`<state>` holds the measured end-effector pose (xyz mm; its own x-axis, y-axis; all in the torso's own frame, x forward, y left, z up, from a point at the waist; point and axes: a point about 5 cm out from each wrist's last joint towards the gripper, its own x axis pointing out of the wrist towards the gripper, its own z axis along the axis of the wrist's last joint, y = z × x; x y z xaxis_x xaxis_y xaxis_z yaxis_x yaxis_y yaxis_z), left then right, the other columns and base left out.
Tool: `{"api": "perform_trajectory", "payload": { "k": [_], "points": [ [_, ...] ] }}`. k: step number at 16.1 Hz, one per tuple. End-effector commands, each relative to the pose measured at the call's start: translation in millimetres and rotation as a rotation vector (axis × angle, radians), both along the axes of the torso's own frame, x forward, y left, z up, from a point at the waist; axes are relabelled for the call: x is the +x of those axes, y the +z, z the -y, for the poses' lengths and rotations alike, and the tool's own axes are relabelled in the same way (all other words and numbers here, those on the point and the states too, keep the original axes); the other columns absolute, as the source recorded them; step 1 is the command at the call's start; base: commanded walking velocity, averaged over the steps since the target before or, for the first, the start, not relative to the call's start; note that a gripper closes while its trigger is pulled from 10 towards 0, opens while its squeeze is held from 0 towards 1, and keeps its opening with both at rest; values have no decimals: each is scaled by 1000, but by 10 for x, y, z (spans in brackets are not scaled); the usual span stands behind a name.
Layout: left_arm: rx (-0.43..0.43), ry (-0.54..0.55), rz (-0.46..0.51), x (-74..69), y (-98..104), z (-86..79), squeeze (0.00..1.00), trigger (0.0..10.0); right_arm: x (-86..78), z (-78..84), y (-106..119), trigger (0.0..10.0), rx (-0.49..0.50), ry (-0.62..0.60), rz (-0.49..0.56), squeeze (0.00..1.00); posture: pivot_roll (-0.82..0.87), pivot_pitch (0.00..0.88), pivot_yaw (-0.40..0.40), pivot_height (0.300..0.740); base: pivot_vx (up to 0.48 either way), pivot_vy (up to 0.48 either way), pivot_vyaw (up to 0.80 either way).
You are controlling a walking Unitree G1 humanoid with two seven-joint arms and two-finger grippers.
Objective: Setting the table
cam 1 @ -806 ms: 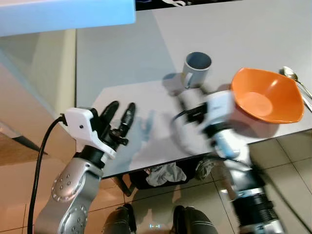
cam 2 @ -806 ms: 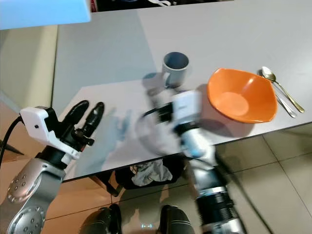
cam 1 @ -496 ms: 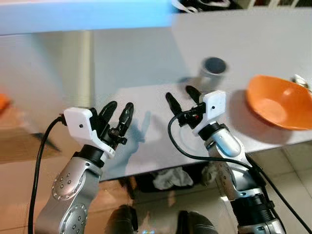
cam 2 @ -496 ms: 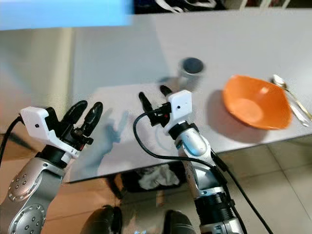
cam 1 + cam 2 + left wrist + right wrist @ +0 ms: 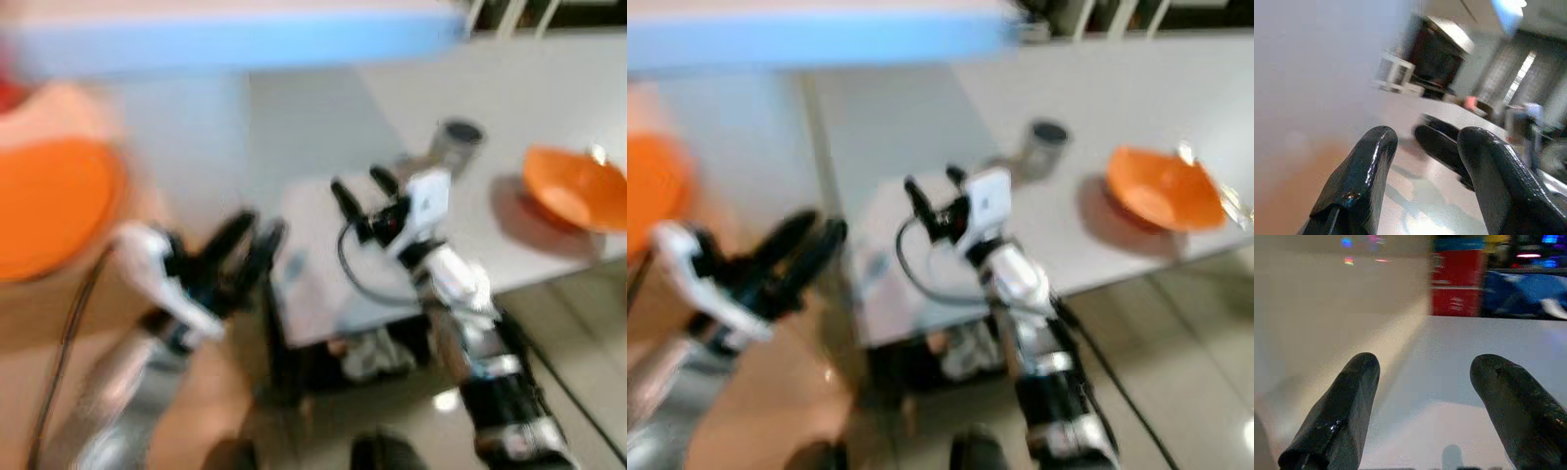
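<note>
The picture is blurred. An orange bowl (image 5: 576, 189) sits on the grey table (image 5: 323, 274) at the far right, with a spoon (image 5: 598, 153) just beyond it. A grey mug (image 5: 457, 145) stands left of the bowl. My right gripper (image 5: 359, 187) hovers open over the table's near part, left of the mug, with nothing between its fingers (image 5: 1342, 406). My left gripper (image 5: 251, 232) is open and bare off the table's left edge. Its wrist view looks past its fingers (image 5: 1359, 176) toward the right gripper's fingers (image 5: 1442, 149).
A large orange round thing (image 5: 49, 208) is at the far left, blurred. A light blue edge (image 5: 245, 39) runs across the top. Tan tiled floor (image 5: 1176, 323) lies below the table's front edge, and dark clutter (image 5: 372, 357) sits under the table.
The whole picture has shifted right, so the camera has turned left, bringing the orange thing at far left into view. My right arm drew back from beside the bowl, fingers open.
</note>
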<state>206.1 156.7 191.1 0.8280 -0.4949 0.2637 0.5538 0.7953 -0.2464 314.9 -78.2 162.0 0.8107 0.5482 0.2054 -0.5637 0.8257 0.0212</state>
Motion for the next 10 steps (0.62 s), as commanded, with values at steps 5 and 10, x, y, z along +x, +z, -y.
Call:
{"api": "perform_trajectory", "payload": {
  "k": [5, 10],
  "points": [
    [-7, 24, 12, -35, 21, -192, 0, 10000, 25, 38, 29, 10000, -26, 10, 24, 0, -34, 109, -37, 740, 0, 480, 0],
    [-16, 141, -2, 21, 0, -359, 0, 10000, -42, 14, 67, 10000, 9, 71, 33, 0, -36, 118, -38, 740, 0, 480, 0]
  ]
}}
